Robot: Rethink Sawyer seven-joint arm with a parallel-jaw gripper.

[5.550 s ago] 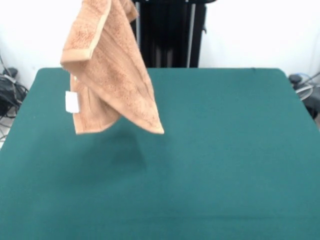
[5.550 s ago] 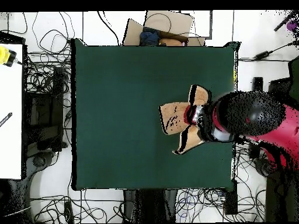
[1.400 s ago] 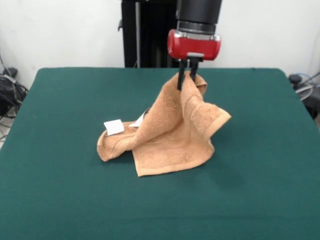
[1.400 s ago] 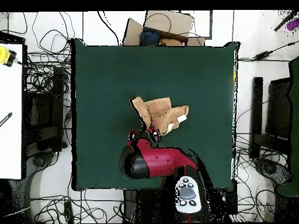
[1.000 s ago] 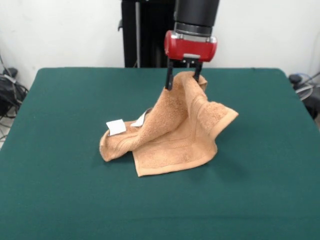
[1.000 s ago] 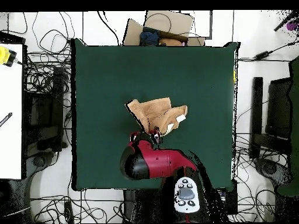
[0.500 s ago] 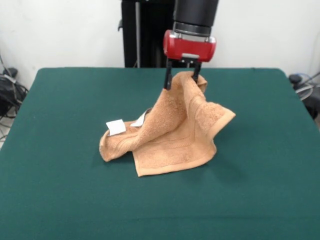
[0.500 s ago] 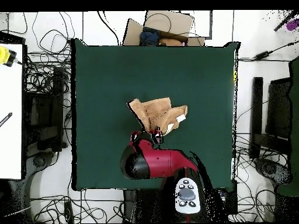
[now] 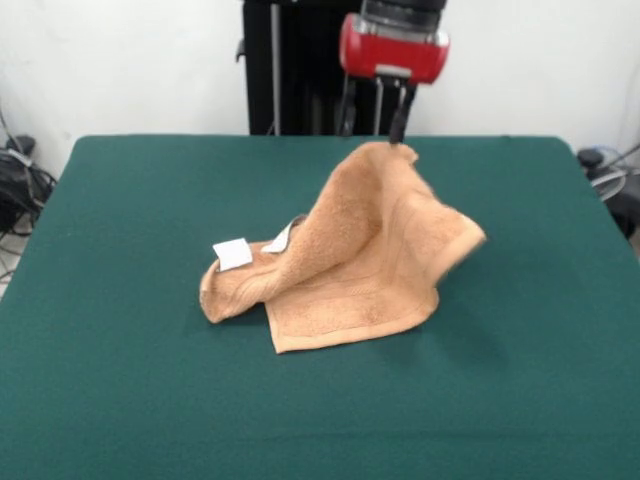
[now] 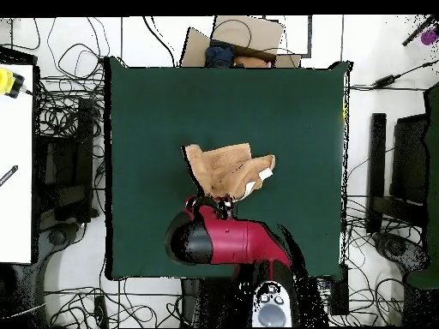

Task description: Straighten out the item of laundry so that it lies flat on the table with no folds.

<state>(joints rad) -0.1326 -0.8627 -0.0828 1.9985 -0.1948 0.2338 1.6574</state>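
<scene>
The item of laundry [image 9: 350,265] is a tan-orange towel lying crumpled near the middle of the green table [image 9: 120,200]. One part stands up in a peak, and a folded flap runs left to a white label [image 9: 232,253]. My gripper [image 9: 372,118] hangs just above that peak, open, with nothing between its fingers. From overhead, the towel [image 10: 225,167] is a bunched shape on the table [image 10: 154,111], its label [image 10: 267,174] at the right end. The gripper [image 10: 214,206] sits at the towel's lower edge, under the red arm.
Tangled cables [image 10: 69,111] surround the table on the floor. A cardboard box [image 10: 236,38] sits past the table's top edge in the overhead view, and a white desk [image 10: 13,171] stands at the left. More cables [image 9: 15,180] lie left of the table in the front view.
The gripper has come down and opened at the towel's peak. The towel now lies crumpled on the table, its right corner spread slightly outward.
</scene>
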